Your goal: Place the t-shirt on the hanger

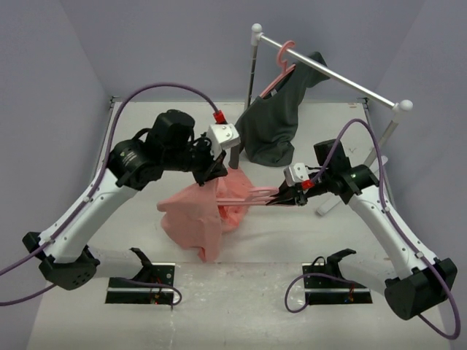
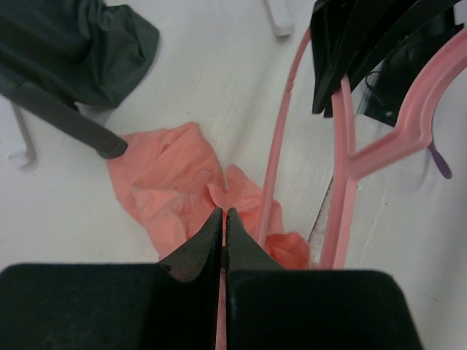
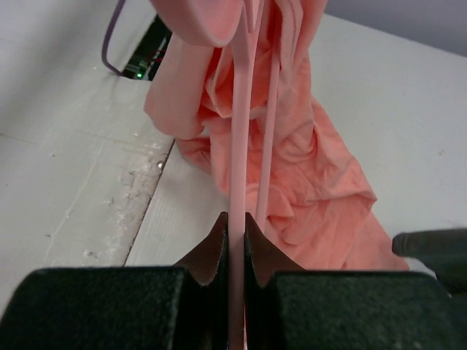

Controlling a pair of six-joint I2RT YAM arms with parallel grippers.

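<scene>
Risk assessment. The right end effector [image 3: 235,219] is pressed together on a thin bar of the hanger [image 3: 238,138], which reaches out sideways from the grip. We judge that so slim a hold could let the hanger pivot or slip if the cloth drags on it. The left end effector [image 2: 223,213] is pressed together as well. A sliver of pink shows between its fingers, and in the top view the t-shirt [image 1: 191,215] hangs from it, so we take it to be pinching a fold of cloth. A pull on that fold might bunch the fabric against the hanger's shoulder rather than draw it over, or the fold could slide free. We cannot tell whether the hanger's far end sits inside the neck opening or is only buried in loose folds. If it is only buried, any further push would thread nothing.

Condition of the garment. The t-shirt is salmon-pink, soft and heavily creased. It is raised at one point near the left end effector, between the two arms, and the rest sags in a crumpled heap onto the bench [image 1: 263,251]. No collar or sleeve can be picked out. The hanger lies roughly level above the bench, its tip lost in the cloth.

Also noted: a dark grey garment [image 1: 273,124] hangs from the rail [image 1: 336,76] behind — clear of the work.
</scene>
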